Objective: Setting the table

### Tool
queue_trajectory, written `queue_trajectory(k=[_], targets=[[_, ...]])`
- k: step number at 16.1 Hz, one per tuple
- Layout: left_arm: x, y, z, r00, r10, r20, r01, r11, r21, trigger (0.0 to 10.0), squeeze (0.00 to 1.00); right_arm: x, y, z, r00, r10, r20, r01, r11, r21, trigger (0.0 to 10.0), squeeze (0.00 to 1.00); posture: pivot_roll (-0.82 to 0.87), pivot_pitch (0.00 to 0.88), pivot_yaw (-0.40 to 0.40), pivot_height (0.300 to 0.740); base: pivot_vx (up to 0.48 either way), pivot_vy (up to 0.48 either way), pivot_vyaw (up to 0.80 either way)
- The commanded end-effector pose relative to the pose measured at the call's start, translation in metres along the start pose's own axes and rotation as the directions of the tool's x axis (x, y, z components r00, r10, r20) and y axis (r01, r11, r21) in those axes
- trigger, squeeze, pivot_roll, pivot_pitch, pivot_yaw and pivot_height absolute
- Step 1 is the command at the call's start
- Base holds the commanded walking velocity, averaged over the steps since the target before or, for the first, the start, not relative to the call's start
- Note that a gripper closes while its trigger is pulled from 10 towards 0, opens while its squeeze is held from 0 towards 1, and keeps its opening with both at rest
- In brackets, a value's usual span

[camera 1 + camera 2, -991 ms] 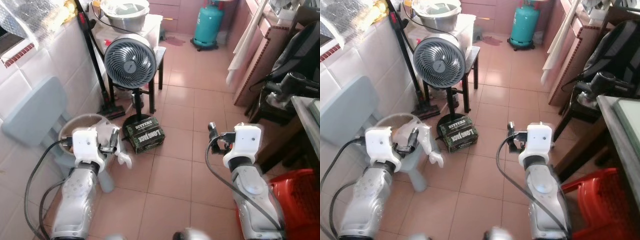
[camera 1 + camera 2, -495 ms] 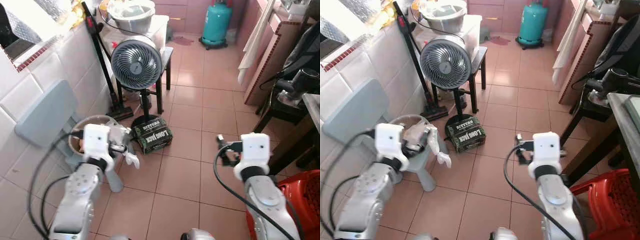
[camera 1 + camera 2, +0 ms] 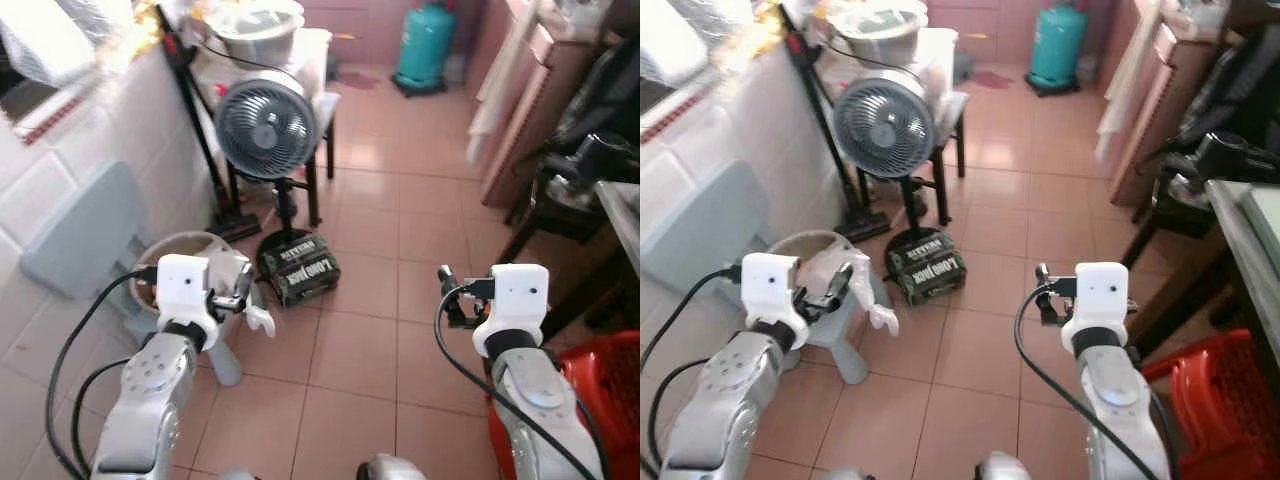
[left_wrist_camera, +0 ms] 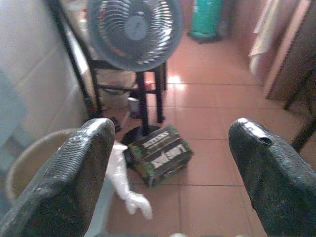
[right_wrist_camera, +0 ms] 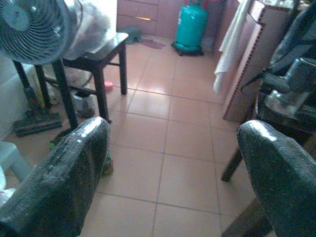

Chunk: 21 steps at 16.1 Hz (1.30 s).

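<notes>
Across the lower frame both arms hang forward over tiled floor, left gripper (image 4: 168, 173) and right gripper (image 5: 173, 177) spread wide, holding nothing. Since a second ago the camera has swung; nothing is picked up, so table-setting seems unstarted. No tableware is identifiable. Fan (image 3: 265, 128), box (image 3: 300, 270), stool (image 3: 215, 335) and red basket (image 3: 590, 400) crowd the way.
</notes>
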<state>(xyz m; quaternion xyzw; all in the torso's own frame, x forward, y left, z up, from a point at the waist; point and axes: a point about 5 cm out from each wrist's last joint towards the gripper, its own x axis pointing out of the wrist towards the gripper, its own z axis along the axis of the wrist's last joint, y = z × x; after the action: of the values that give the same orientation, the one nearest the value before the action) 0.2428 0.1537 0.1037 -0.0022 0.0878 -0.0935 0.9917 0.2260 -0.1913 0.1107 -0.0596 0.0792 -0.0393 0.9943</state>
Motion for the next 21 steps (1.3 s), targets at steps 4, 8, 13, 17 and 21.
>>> queue_trajectory(k=[4, 8, 13, 17, 21], targets=[[-0.002, 0.001, 0.003, 1.000, 0.004, 0.007, -0.004, 1.000, 0.013, 10.0, 0.00, 0.003, 0.001, 0.005, 1.000, 0.013, 0.020, -0.013, 1.000, 0.003, 10.0, 0.00, 0.00, 0.000, 0.016, 0.740, 0.000, 0.336, 0.00], [-0.003, 0.000, 0.002, 1.000, 0.006, 0.000, -0.006, 1.000, 0.009, 10.0, 0.00, 0.004, 0.004, 0.007, 0.999, 0.024, 0.035, -0.024, 1.000, -0.010, 10.0, 0.00, 0.01, 0.000, 0.010, 0.740, 0.000, 0.120, 0.00], [-0.004, 0.001, 0.002, 1.000, 0.004, -0.014, -0.004, 1.000, 0.000, 10.0, 0.00, 0.001, 0.004, 0.002, 1.000, 0.015, 0.011, -0.015, 1.000, 0.006, 10.0, 0.00, 0.01, 0.000, 0.011, 0.740, 0.000, 0.469, 0.00], [-0.004, 0.000, 0.004, 1.000, 0.002, -0.014, -0.002, 1.000, 0.005, 10.0, 0.00, 0.004, 0.003, 0.008, 0.999, 0.004, 0.037, -0.004, 1.000, 0.003, 10.0, 0.00, 0.01, 0.000, 0.020, 0.740, 0.000, 0.480, 0.00], [0.000, -0.001, 0.007, 1.000, 0.000, -0.003, 0.000, 1.000, 0.002, 10.0, 0.00, 0.011, -0.001, 0.013, 0.999, 0.002, 0.049, -0.002, 1.000, -0.003, 10.0, 0.00, 0.01, 0.000, 0.020, 0.740, 0.000, 0.480, 0.00]])
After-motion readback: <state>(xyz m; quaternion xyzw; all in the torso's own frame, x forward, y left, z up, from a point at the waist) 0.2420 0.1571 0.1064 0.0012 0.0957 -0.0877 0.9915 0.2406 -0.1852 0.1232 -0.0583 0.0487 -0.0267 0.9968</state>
